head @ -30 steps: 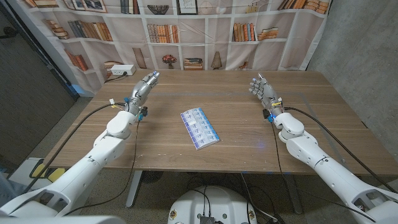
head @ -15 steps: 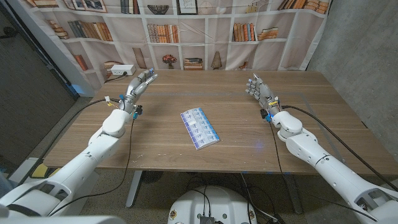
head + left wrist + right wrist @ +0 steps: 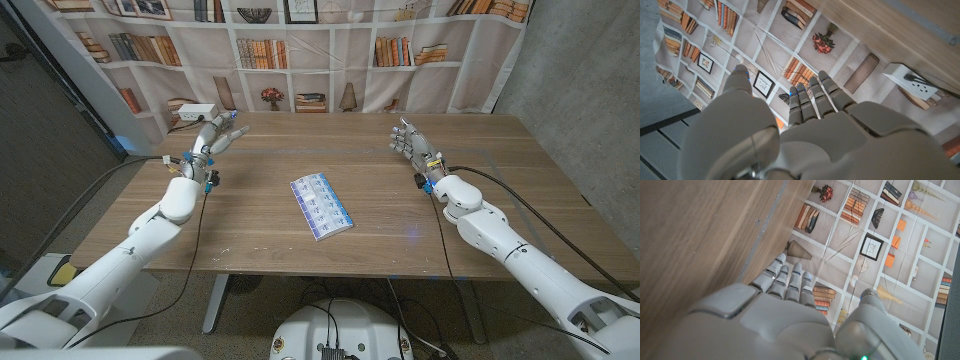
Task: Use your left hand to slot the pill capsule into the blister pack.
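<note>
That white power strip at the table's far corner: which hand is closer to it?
Left. The left hand is just beside the power strip; the right hand is across the table.

Since the earlier pictures, the left hand [image 3: 214, 136] has moved toward the upper left of the frame, fingers spread. The right hand [image 3: 412, 141] has shifted slightly left and up.

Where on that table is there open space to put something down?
Bare wood lies on both sides of the blister pack: a wide stretch between it and the left hand, another between it and the right hand. The far strip between the two hands is free too. Only the middle, where the pack lies, is taken.
</note>
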`<state>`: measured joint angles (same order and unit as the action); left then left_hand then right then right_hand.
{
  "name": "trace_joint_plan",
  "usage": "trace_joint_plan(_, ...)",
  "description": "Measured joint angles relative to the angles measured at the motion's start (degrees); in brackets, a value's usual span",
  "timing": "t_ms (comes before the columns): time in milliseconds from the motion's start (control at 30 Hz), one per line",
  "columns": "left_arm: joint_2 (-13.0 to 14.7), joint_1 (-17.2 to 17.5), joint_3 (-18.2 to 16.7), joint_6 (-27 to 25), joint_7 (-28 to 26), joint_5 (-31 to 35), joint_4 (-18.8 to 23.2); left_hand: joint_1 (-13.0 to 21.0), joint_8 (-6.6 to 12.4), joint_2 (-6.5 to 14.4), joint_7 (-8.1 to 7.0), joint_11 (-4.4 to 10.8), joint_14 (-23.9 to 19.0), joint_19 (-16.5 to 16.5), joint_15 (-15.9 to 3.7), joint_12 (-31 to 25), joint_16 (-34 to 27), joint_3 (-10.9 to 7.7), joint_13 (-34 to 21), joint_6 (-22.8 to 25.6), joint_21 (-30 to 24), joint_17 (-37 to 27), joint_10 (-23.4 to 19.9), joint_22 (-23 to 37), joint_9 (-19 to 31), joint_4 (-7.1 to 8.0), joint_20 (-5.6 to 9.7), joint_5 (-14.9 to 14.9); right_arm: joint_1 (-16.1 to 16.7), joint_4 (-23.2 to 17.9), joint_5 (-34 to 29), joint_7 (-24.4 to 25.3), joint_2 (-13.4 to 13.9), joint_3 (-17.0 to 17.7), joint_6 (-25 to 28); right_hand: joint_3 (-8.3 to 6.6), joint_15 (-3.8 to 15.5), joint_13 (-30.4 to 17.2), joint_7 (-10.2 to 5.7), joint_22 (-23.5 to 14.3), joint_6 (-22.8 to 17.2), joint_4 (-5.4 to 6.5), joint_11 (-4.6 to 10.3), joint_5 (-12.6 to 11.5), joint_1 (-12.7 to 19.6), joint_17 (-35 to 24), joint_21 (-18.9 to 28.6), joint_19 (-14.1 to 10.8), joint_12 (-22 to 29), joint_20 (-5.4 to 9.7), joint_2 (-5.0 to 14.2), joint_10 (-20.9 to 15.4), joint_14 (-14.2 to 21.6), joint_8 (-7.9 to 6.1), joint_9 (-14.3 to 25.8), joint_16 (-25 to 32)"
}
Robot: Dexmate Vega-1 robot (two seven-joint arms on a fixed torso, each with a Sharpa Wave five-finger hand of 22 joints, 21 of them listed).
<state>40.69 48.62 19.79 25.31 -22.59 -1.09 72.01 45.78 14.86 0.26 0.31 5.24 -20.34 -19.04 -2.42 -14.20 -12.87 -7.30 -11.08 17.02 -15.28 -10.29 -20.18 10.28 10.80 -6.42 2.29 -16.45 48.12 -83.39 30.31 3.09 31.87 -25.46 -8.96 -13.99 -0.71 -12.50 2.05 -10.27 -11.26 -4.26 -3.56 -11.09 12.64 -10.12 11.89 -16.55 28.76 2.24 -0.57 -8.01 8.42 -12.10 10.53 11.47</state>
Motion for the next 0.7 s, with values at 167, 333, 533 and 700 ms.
trace_joint_plan(167,2.0,1.2,0.2,-5.8,-4.6,5.6,3.6,1.0,0.0,-0.1,-0.39,0.42,-0.8,-0.6,0.0,0.0,0.0,-0.25,0.0,1.4,-0.4,0.0,-1.0,0.3,0.0,-0.25,0.13,0.0,-0.4,0.5,0.0,-0.5,-0.1,-0.2,0.1,0.32,0.0,0.2,0.0,0.0,0.0,-0.33,0.0,0.0,0.0,0.0,0.0,0.0,0.0,0.0,0.0,0.0,0.6,0.0,0.0,0.0)
trace_joint_plan(333,4.3,2.7,0.6,-13.7,-8.2,11.5,8.3,1.0,0.0,-0.1,-0.21,0.48,-0.9,-0.7,0.06,0.0,0.0,-0.08,0.0,1.6,-0.4,0.0,-1.1,0.3,0.0,-0.55,0.05,0.0,-0.8,1.3,0.0,-1.1,-0.3,-0.4,0.1,0.32,0.0,0.4,-0.02,0.0,-0.4,-0.33,-0.22,0.0,0.0,0.0,0.0,0.0,-0.4,0.0,0.0,-0.2,0.6,-0.22,0.0,0.0)
trace_joint_plan(533,5.8,3.8,0.9,-23.6,-10.7,17.6,11.8,1.3,0.0,-0.4,-0.42,0.66,-1.5,-1.2,0.06,0.0,0.0,-0.08,0.0,2.3,-0.4,0.0,-2.0,0.3,0.0,-0.55,0.15,-0.3,-1.1,2.2,0.2,-1.8,-0.6,-0.6,-0.2,0.32,-0.01,0.8,0.19,0.0,-0.6,-0.32,-0.22,0.0,0.0,0.0,0.0,0.0,-0.9,0.0,0.0,-0.2,0.6,-0.22,0.0,0.0)
trace_joint_plan(700,8.9,5.5,1.8,-33.1,-10.8,21.8,18.6,2.1,0.44,-0.8,-0.71,1.21,-2.8,-2.2,-0.12,-0.2,0.0,-0.24,0.0,4.0,-0.5,0.0,-3.7,0.3,0.0,-0.71,0.16,-0.4,-1.3,2.7,0.6,-2.6,-0.7,-0.6,-0.7,0.32,-0.01,1.0,0.19,0.0,-0.6,-0.32,-0.41,0.0,0.0,0.0,0.0,0.0,-0.9,0.0,-0.01,-0.4,0.6,-0.22,0.0,0.0)
